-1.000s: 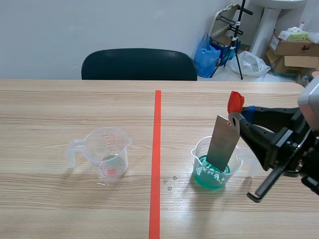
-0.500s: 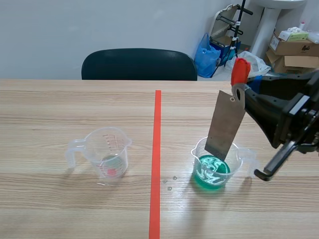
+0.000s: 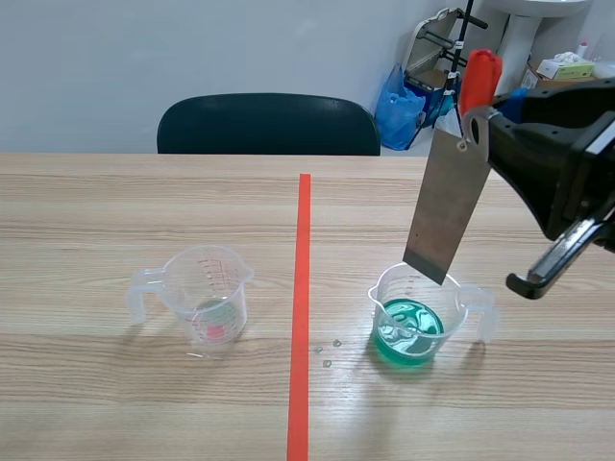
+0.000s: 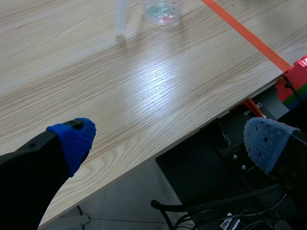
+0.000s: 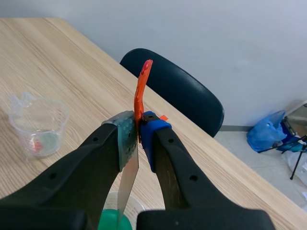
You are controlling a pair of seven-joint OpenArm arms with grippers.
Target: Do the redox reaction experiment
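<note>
Ideally the right gripper (image 3: 478,123), clenched on the red-tagged grey metal strip (image 3: 444,216), should let it drip above the clear plastic beaker of green liquid (image 3: 462,309) at six o'clock.

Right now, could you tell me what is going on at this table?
The right arm's fingers are shut on a grey metal plate with a red tab. They hold it, slightly tilted, over the clear cup of green liquid, with its lower edge clear of the liquid. A second clear cup, almost empty, stands across the red tape line. The left arm's fingers are open by the table's edge, holding nothing.
</note>
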